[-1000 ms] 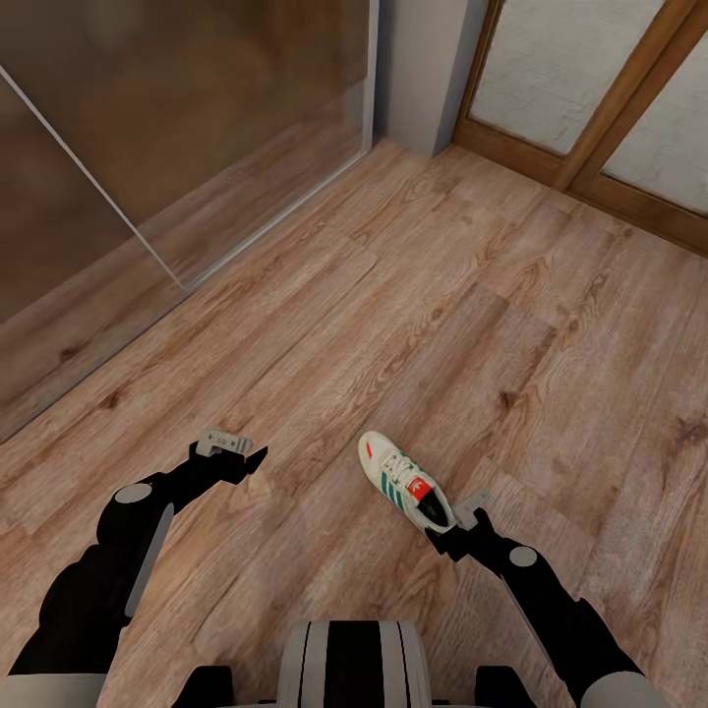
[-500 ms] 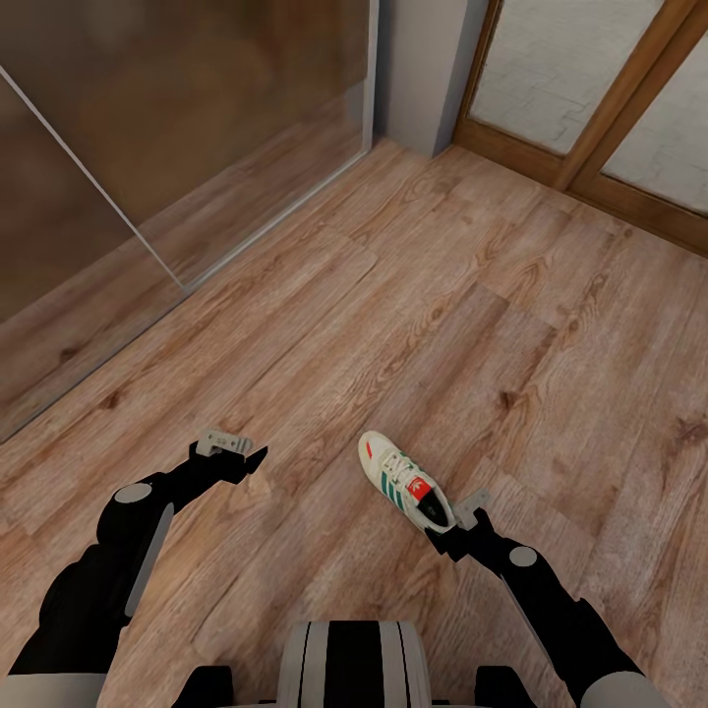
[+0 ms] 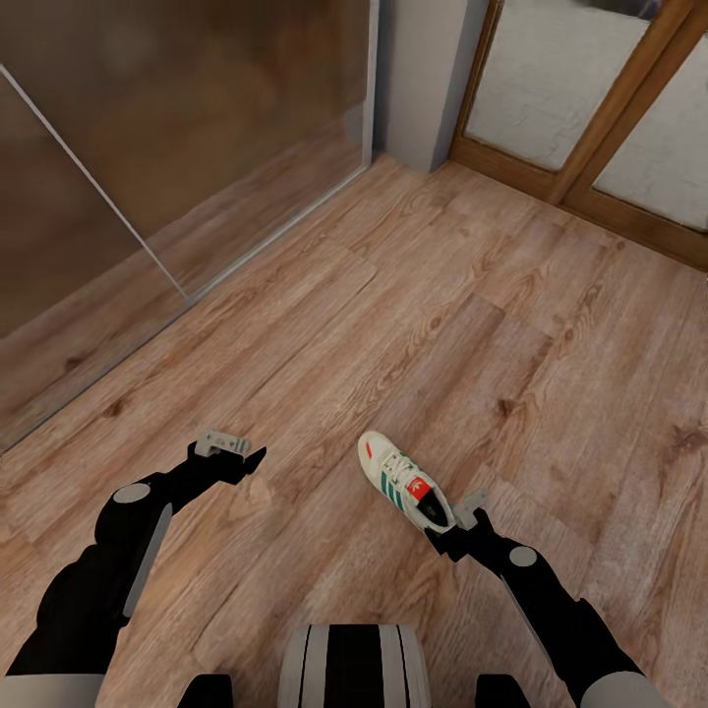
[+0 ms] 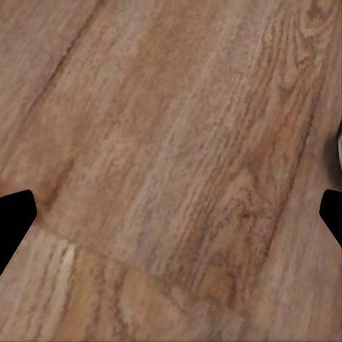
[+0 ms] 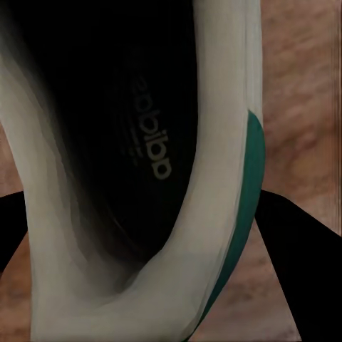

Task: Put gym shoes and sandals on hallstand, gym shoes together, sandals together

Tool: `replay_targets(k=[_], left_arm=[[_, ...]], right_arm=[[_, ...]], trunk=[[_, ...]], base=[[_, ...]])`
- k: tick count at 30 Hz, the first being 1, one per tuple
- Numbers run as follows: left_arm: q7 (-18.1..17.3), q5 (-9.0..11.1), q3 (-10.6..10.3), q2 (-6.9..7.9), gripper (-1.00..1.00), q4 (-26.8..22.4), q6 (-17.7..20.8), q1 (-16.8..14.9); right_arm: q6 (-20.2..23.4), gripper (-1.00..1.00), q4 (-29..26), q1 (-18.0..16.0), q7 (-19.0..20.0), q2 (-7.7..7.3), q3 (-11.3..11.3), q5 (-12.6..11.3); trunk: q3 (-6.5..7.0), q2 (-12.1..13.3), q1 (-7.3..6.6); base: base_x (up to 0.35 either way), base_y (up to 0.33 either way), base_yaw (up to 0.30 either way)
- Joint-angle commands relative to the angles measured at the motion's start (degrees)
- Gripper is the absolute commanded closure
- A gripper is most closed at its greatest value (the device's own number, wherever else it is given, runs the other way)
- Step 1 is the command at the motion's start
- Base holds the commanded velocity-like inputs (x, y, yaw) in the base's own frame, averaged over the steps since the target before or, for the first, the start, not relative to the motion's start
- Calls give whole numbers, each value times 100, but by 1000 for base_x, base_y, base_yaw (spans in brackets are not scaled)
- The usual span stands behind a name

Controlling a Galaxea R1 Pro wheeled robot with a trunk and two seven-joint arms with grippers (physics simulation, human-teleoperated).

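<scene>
Right tool (image 3: 444,528) at white, green-striped gym shoe (image 3: 403,482) heel

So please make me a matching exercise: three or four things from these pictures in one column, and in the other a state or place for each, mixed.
Things:
1. gym shoe
2. left gripper
3. right gripper
4. glass door

States or places:
a. far end, wooden frame
b. open, nothing between its fingers
c. white with green stripes, held at the heel
d. shut on the shoe's heel

Pairs: 1-c, 2-b, 3-d, 4-a
</scene>
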Motion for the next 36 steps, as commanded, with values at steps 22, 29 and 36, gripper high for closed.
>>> replay_targets(k=[22,29,36], left_arm=[[-43,-105,61,67,-100,52,46,0],[-1,-96,62,59,-100,89,28,75],[19,-95,69,58,-100,267,2,80]], right_arm=[[25,100,-23,0,-17,56,24,33],[16,100,-55,0,-18,57,17,17],[8,100,-62,0,-28,76,22,15]], trunk=[[485,28,-57],[682,38,-75],[900,47,-93]], base=[[0,0,0],[0,0,0],[0,0,0]])
